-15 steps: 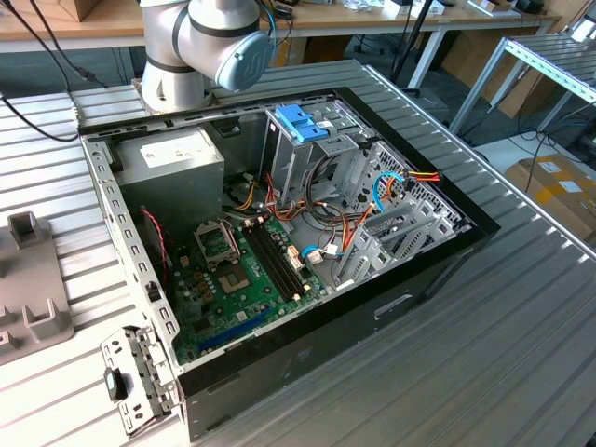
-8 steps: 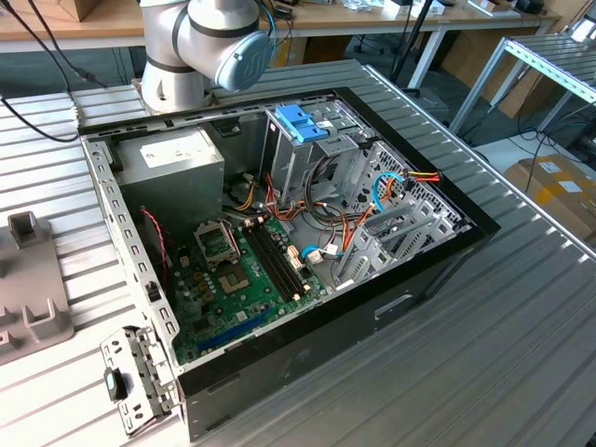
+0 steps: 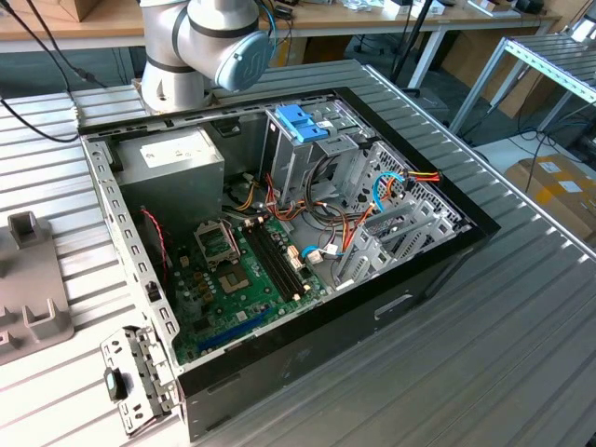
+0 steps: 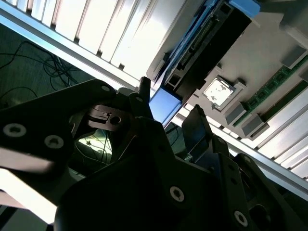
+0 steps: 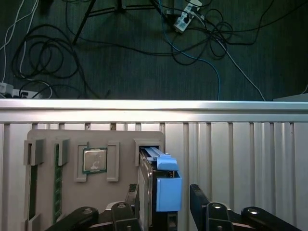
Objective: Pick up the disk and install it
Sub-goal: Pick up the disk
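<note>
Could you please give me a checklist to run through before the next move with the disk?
1. Gripper straddles the disk: ok, one finger on each side in both wrist views.
2. Grip closed on the disk: not ok, the gripper is open and a gap shows beside the blue carrier.
3. Disk seated on edge in the grey holder: ok.
4. Processor chip out of the fingers' way: ok, it sits apart in its own recess.
5. Computer case open for access: ok.
6. Free slot in the drive cage: cannot tell.
</note>
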Controlling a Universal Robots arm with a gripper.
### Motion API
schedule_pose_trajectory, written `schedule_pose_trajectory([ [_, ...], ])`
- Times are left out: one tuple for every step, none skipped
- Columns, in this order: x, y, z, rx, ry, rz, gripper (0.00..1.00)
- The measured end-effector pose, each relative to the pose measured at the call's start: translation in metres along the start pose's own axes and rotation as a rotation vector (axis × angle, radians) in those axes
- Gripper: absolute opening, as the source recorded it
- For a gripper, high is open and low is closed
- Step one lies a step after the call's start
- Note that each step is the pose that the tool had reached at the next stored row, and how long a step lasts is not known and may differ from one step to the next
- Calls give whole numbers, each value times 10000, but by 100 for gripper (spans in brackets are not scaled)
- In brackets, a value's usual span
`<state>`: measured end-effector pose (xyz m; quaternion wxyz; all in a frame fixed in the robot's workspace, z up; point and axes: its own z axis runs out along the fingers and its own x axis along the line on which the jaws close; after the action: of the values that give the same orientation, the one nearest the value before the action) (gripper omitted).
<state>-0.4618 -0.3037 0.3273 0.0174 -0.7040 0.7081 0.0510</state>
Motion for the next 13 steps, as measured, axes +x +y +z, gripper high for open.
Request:
schedule_pose_trajectory([
  [1,3,6,0,0,-1,54],
  [1,5,9,0,0,0,54],
  [1,7,12,-1,0,0,54],
  [2,11,18,0,0,0,54],
  [2,12,21,0,-1,0,54],
  [2,13,24,-1,-1,0,54],
  [3,16,29,0,-3,0,54],
  [3,17,33,0,-4,0,54],
  [3,19,36,0,-5,0,54],
  [4,20,41,1,-7,-1,54],
  [4,21,43,0,-9,-1,54],
  [5,22,47,0,-12,0,54],
  [5,23,51,0,-14,-1,54],
])
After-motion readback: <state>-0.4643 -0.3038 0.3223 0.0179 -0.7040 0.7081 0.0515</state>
